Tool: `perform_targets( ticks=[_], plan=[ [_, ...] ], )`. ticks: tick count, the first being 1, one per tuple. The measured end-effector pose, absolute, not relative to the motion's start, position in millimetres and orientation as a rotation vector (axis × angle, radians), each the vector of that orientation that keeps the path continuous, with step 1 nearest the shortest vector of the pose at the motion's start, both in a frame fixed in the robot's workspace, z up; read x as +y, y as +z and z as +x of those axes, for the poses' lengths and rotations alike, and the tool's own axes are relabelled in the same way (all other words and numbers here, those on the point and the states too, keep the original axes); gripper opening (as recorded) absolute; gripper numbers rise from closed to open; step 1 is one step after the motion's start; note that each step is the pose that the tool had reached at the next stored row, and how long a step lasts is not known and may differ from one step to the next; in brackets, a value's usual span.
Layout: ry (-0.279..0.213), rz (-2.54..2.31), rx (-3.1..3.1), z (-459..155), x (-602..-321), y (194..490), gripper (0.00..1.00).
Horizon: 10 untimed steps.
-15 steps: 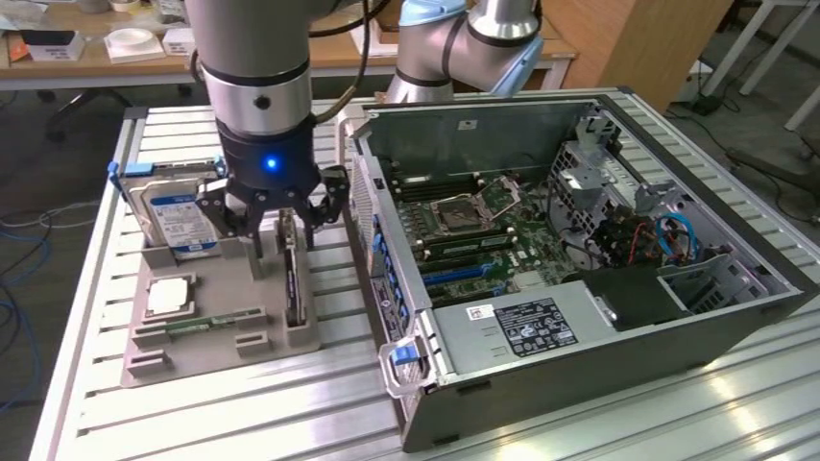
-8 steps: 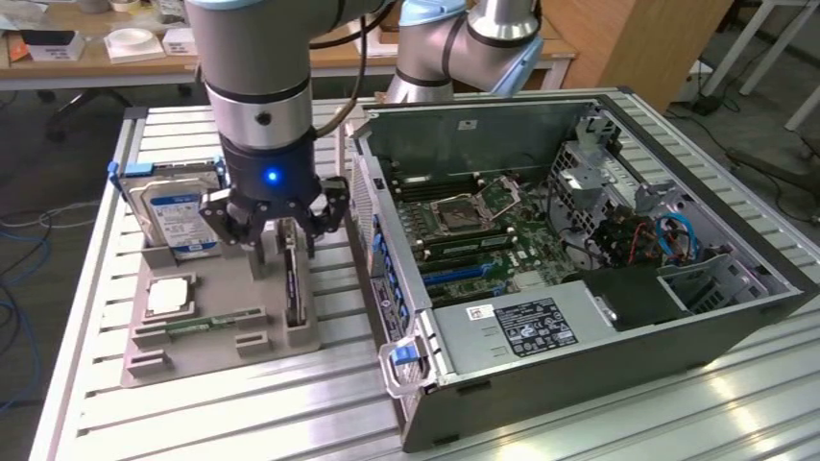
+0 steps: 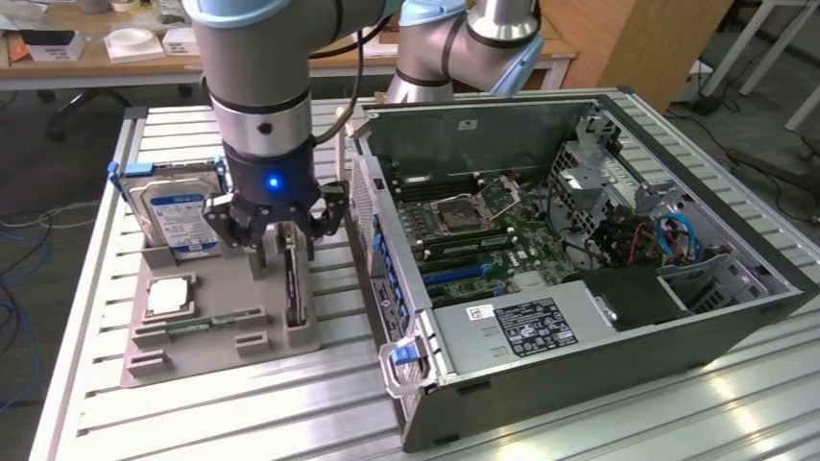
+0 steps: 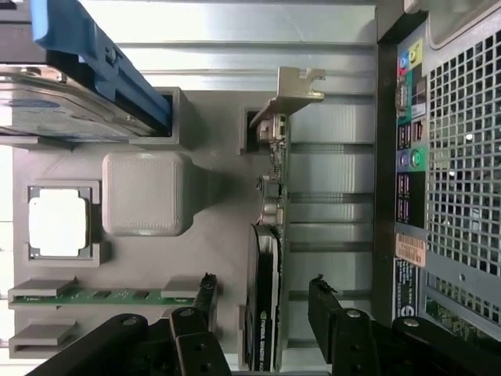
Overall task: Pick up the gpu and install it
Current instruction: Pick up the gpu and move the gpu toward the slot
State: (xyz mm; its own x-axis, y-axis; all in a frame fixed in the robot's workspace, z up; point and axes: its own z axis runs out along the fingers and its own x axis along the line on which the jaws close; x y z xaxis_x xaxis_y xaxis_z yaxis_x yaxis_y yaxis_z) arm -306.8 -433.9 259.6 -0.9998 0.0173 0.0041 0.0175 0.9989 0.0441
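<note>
Slatted aluminium table [image 3: 256,423] carries a grey moulded parts tray [image 3: 205,363] and, at the exterior view's right, an open computer case [image 3: 717,317] lying on its side with the motherboard [image 3: 494,230] exposed. Behind it stands a wooden desk [image 3: 77,67] with small white items on it.

The gpu [image 4: 270,235] stands on its long edge in a slot of the tray, on the side nearest the case, with its pale metal bracket [image 4: 293,90] at one end and a black shroud at the other. The shroud has pale lettering, which I cannot read.

The gripper [image 3: 284,240] hangs straight down over the card with its jaws spread wide. In the wrist view its black fingers [image 4: 207,301] sit one on each side of the shroud with a gap on both sides, so nothing is held.

Elsewhere in the tray are a hard drive [image 3: 180,211] in a blue carrier with a blue-and-white label, a square processor [image 3: 169,296] and a green memory stick [image 3: 205,325].

The case's power supply bears a black-and-white label [image 3: 528,327], and its rear panel shows coloured ports [image 4: 407,157] and an orange sticker [image 4: 409,251]. The print on both is too fine to read.
</note>
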Motion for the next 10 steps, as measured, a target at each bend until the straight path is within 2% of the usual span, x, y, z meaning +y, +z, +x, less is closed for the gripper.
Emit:
perform_targets(
  ticks=[10],
  plan=[
    [-0.065, -0.027, -3.137, -306.7, -431.3, 241.4, 0.59]
  ],
)
